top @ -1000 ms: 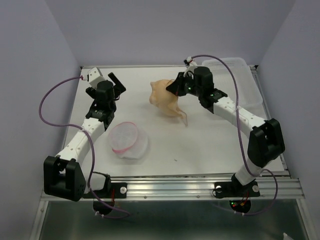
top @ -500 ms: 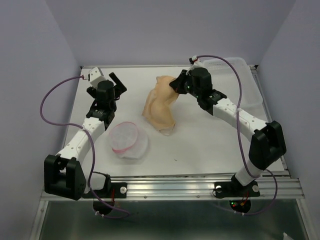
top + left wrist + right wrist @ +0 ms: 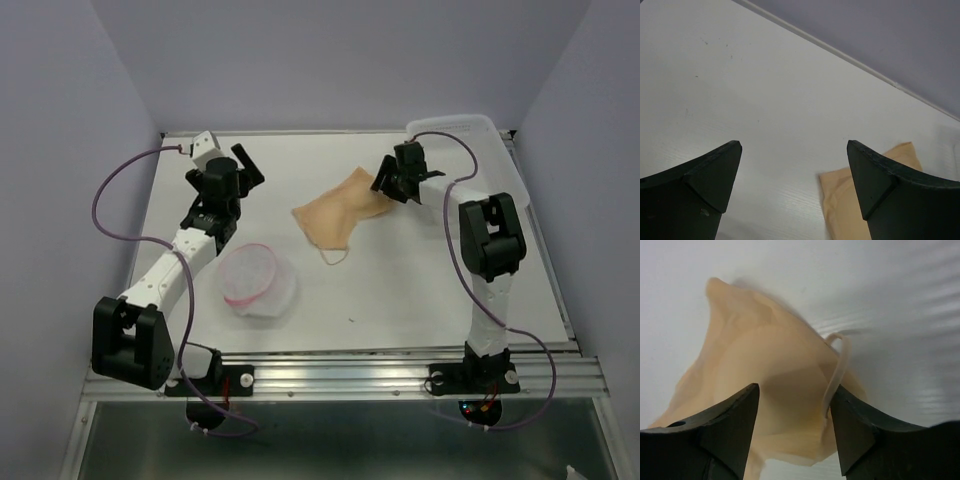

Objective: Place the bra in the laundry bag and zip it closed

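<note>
Bra (image 3: 333,212): peach, lying mostly flat on the desk (image 3: 420,280). It spreads out from the right claw (image 3: 384,183) toward that claw's left and the near edge, and its far-right corner lies on the desk under the claw.
Right claw: opening just over that corner, as far as I can see. In the wrist view the 2 fingers (image 3: 725,430) have peach fabric filling the whole gap between them.
Strap (image 3: 336,256): thin loop poking out of the bra's near edge, well short of the right claw. The wrist view also shows a bit of strap curling up along 1 finger.
Left claw (image 3: 248,167): fingers wide apart, gripping nothing, held above the far-left part of the desk. Its wrist view shows bare desk between the tips, with a bra corner peeking in by 1 finger.
Laundry bag (image 3: 258,281): white mesh dome with a pink zipper rim, sitting on the desk nearer the bases than the left claw. It's near the bra but not touching it, and the bra is outside it. Can't tell if it's zipped.
Tray (image 3: 455,123): clear plastic, just behind and to the right of the right claw.
</note>
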Controlling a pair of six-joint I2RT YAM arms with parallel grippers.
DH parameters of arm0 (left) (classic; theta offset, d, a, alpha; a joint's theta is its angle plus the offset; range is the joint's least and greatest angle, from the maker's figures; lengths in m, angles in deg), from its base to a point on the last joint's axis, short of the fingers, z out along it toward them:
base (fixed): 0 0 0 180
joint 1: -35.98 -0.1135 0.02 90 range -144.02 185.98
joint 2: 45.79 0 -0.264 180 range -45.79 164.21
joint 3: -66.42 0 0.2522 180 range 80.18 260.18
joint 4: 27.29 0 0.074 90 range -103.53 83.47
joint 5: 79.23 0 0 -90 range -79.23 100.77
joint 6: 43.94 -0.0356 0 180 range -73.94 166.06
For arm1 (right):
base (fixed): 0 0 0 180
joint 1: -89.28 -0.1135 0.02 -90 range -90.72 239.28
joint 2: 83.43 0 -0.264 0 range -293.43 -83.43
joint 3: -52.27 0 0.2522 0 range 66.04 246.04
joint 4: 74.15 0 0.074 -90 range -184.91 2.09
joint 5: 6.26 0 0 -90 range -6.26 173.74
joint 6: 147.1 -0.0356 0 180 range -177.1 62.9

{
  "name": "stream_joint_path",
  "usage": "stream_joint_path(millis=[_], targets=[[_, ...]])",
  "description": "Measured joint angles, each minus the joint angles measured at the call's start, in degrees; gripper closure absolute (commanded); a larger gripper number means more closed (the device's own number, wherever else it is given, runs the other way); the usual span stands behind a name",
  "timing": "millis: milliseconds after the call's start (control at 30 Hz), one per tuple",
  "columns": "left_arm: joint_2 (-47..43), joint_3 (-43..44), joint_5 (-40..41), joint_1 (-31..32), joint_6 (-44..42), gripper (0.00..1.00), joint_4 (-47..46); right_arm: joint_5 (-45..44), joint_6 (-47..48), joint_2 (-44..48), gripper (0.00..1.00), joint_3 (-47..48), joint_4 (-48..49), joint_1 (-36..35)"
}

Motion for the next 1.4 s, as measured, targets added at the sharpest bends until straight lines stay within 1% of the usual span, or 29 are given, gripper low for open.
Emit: stream_joint_path(millis=[100,200,333,367,400,433,600,733,800,833,900,1000,1067,1233,1400], targets=[[1.07,1.27,-0.24,0.74,-0.09,0.01,0.00,-1.51,1.64,0.46,0.33,3.48,-0.37,-0.90],[4.04,3.39,-0.90,2.71,-0.39,0.01,0.02,-0.42,3.32,2.12,0.27,5.51,-0.26,-1.29],[9.20,6.56,-2.47,6.14,-0.61,0.01,1.53,2.69,7.96,4.28,0.11,5.75,0.66,-2.29],[10.88,7.56,-2.86,6.86,-0.44,0.01,2.32,2.95,9.22,4.61,0.09,5.60,0.92,-2.64],[12.72,8.46,-3.32,7.58,-0.13,0.01,3.17,3.02,10.54,5.07,0.02,5.01,1.27,-3.08],[13.66,8.81,-3.82,8.02,0.22,0.01,3.69,3.04,11.61,5.31,0.00,4.46,1.36,-3.32],[20.22,9.09,-6.95,10.29,3.21,0.01,8.26,-0.63,16.15,7.13,0.00,0.39,1.14,-4.55],[23.65,9.09,-7.67,11.74,5.44,0.01,11.04,-2.75,19.56,8.20,0.00,-0.98,0.70,-4.59],[24.63,9.03,-7.74,12.22,6.64,0.01,12.33,-1.97,21.97,9.49,0.00,-2.27,0.83,-4.57],[24.70,9.01,-7.76,12.35,7.02,0.01,12.61,-0.17,23.74,10.56,0.00,-3.54,1.03,-4.55],[24.72,9.01,-7.69,12.50,7.98,0.01,12.83,3.28,28.96,13.84,0.00,-8.11,2.34,-4.74],[24.72,9.01,-7.65,12.57,8.83,0.01,12.90,5.40,35.19,17.46,0.00,-12.98,2.69,-6.12],[24.72,9.01,-7.50,12.57,9.42,0.01,12.81,6.78,39.87,18.62,0.00,-14.49,2.14,-7.67],[25.35,9.11,-6.60,12.50,10.99,0.01,12.87,9.40,50.49,18.64,0.00,-14.64,-0.46,-13.18],[25.97,9.25,-5.33,11.69,13.75,0.01,13.31,9.75,56.15,17.49,0.00,-14.34,-1.27,-20.28]])
